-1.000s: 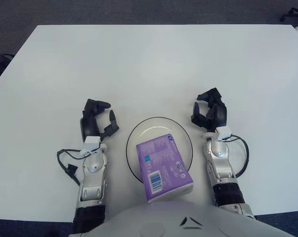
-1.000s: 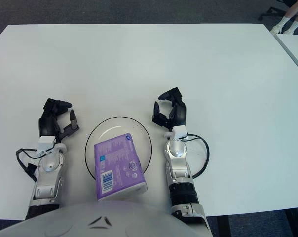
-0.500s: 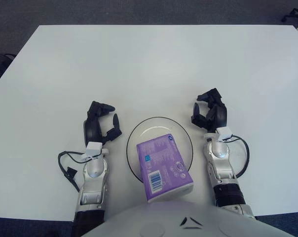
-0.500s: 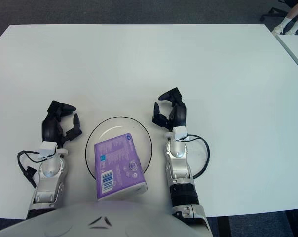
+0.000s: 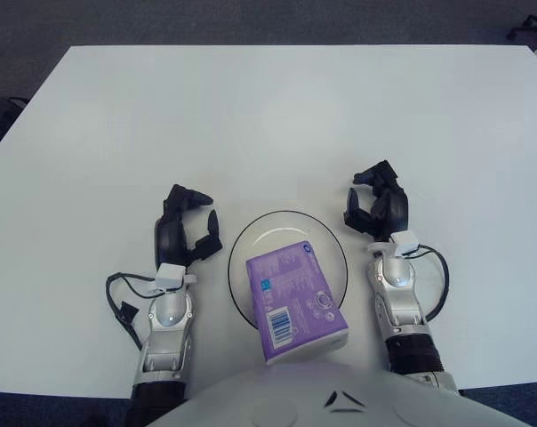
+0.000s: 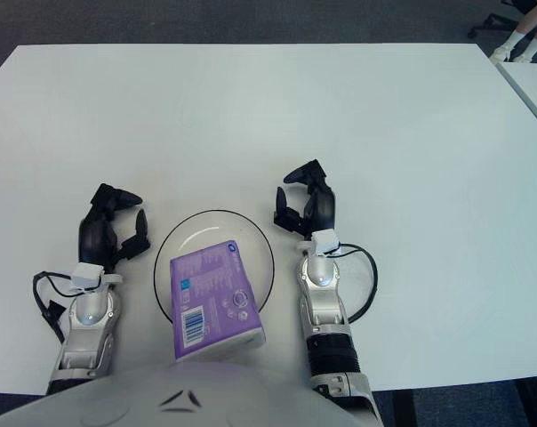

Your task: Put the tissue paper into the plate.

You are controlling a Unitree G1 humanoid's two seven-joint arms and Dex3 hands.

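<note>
Now the tissue pack (image 5: 294,301) lies on the plate (image 5: 244,250) near the surface's (image 5: 268,124) near edge, overhanging it; left robot hand (image 5: 184,233) and right robot hand (image 5: 378,206) flank it, loosely open, empty.

The tissue paper pack (image 5: 294,302) is showing purple wrapping, with a white barcode patch at its near end, a small blue square label beside that, and pale circular printing across its face. The plate (image 5: 326,247) under it is looking clear and glassy, taking on the white of the table (image 5: 277,116) and showing a thin dark rim. The left hand (image 5: 184,233) and the right hand (image 5: 378,208) are both showing black fingers and palms, each joining a white block at the wrist and a silver-grey forearm with a black cable looping beside it. Beyond the table edge, the floor (image 5: 251,22) is appearing dark blue-grey.
</note>
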